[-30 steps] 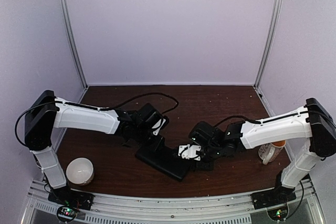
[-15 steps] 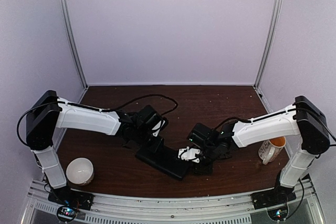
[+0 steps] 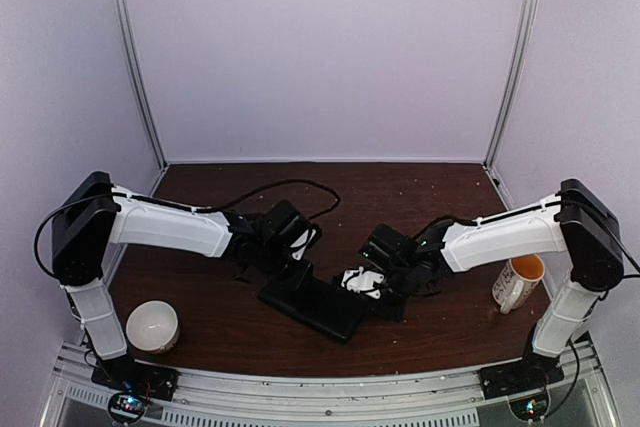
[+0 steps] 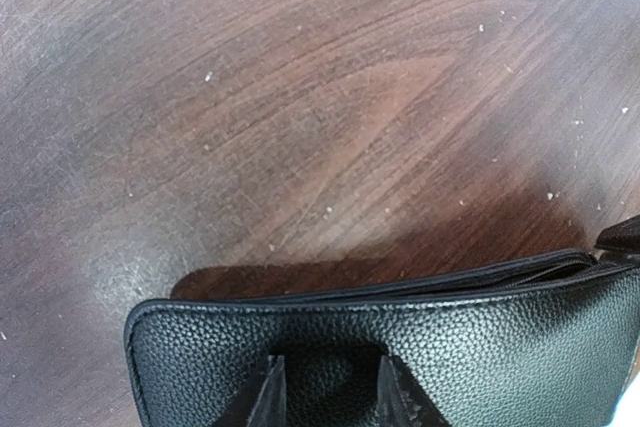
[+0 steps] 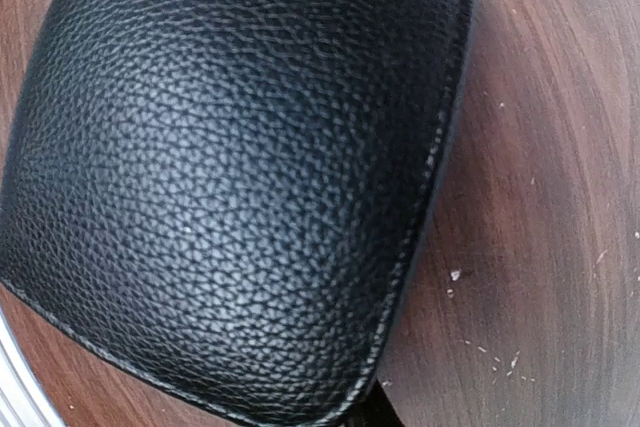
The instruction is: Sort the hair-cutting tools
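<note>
The left gripper [image 4: 332,395] has its jaws partly apart, with the tips planted on the black case [image 4: 480,347] near one corner. As far as I can judge it is pinning the case rather than pinching it. The right gripper [image 3: 361,280] sits at the case's opposite edge with its fingers hidden, so I cannot tell whether it grips. The hair-cutting tools show in no view (presumably they are inside the case). The step in hand looks like opening it. Next, one arm must hold the case down while the other finds the flap or zip.

Case [image 3: 312,305] between bowl [image 3: 152,326] left, mug [image 3: 516,283] right
</note>
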You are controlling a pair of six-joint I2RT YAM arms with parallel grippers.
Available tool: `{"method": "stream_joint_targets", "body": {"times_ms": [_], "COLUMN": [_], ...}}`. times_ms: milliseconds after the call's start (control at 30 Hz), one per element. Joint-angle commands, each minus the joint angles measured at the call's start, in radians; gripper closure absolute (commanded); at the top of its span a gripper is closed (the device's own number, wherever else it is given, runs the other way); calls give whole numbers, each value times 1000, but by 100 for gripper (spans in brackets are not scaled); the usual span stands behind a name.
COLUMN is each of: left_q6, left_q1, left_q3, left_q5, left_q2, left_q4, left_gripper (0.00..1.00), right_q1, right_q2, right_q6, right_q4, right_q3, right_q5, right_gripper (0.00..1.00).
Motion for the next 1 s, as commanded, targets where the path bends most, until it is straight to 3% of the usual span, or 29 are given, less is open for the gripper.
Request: {"method": "stream_joint_targets", "body": {"times_ms": [0, 67, 233, 300, 400, 567, 700, 967], "left_q6": [19, 22, 31, 37, 45, 65, 91, 114], "left_q1": [1, 1, 1, 1, 2, 2, 10, 21], "left_q3": [-26, -28, -31, -31, -26, -27, -27, -21], "left_q5": [48, 49, 52, 52, 45, 28, -14, -31], "left_q2": [89, 90, 93, 97, 112, 122, 121, 116], "left_q4": [8, 9, 11, 11, -2, -20, -45, -60], "left_gripper": [65, 65, 65, 65, 65, 66, 66, 67], "right_q1": [-6, -7, -8, -7, -7, -7, -3, 4], "right_q2": [-33, -33, -25, -16, -17, -20, 1, 38], "right_q6": [-8, -11, -15, -14, -5, -21, -47, -40], "right_q4": [2, 2, -9, -16, -6, 30, 71, 187], "right_q3": [4, 4, 11, 14, 11, 1, -8, -48], "right_q5": [23, 19, 3, -10, -21, -82, -148, -111], "right_gripper": [94, 100, 99, 86, 74, 66, 69, 83]}}
